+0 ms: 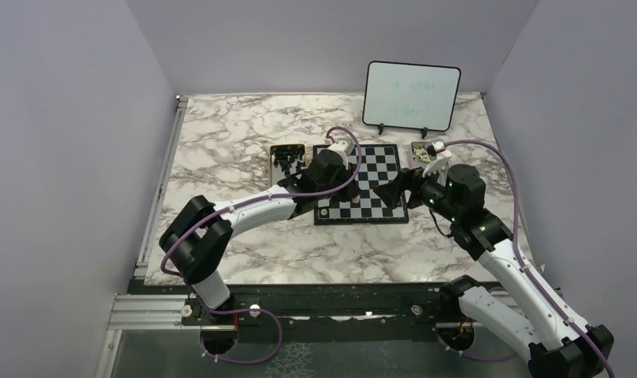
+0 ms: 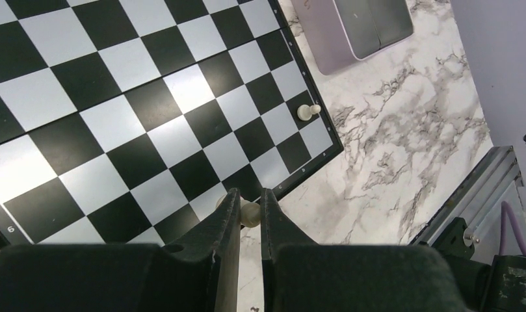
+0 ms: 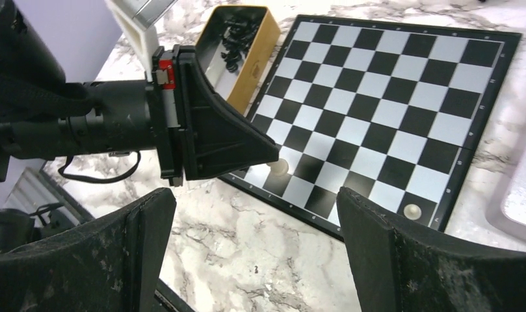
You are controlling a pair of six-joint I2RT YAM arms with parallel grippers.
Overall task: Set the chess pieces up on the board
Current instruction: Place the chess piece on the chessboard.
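The board (image 1: pixel 378 169) lies in the middle of the marble table. My left gripper (image 2: pixel 250 207) is shut on a cream-white chess piece (image 2: pixel 251 213) over the near part of the board, about mid-way across. The right wrist view shows that held piece (image 3: pixel 277 167) at the left gripper's tip; whether it touches the board I cannot tell. A second cream piece (image 2: pixel 305 112) stands alone on a dark edge square (image 3: pixel 412 210). My right gripper (image 3: pixel 253 247) is open and empty above the board's right half. Another cream piece stands on the near left corner square.
A gold tin (image 3: pixel 237 45) of black pieces sits at the board's left side (image 1: pixel 287 157). A small metal tray (image 1: pixel 421 150) holding cream pieces is at the right side. An upright whiteboard (image 1: pixel 412 96) stands at the back. Purple walls enclose the table.
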